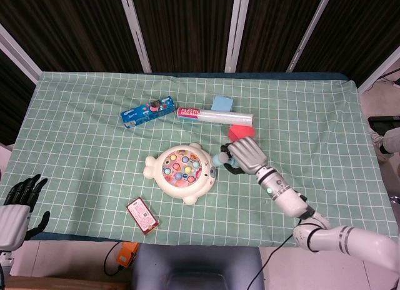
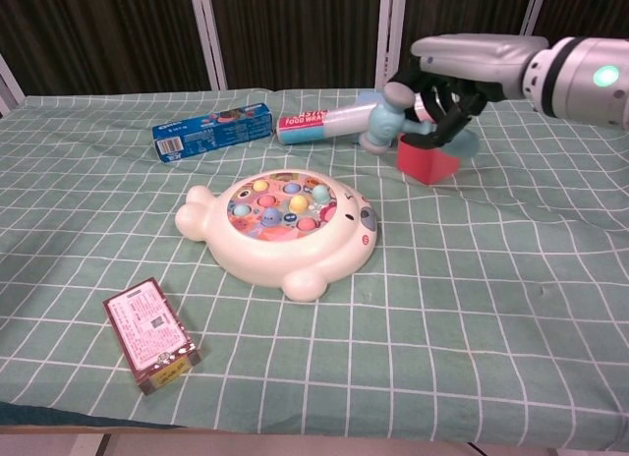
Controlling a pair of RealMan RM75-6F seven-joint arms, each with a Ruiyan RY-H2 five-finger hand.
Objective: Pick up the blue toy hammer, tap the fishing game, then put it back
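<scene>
A table (image 1: 75, 146) under a green checked cloth bore a fishing game (image 1: 181, 172) near centre, a small box (image 1: 142, 215) at seven o'clock, and a blue carton (image 1: 147, 111), roll (image 1: 215, 117), blue block (image 1: 222, 103) and red block (image 1: 239, 131) toward twelve.

light: bright, even, from overhead | shadows: soft, faint | backdrop: dark | focus: sharp | glare: none

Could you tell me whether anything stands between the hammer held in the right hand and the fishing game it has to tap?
Nothing visible does. The right hand holds the blue toy hammer in the air, its head just beyond the right edge of the fishing game. The red block sits behind the hand, away from the game.
</scene>
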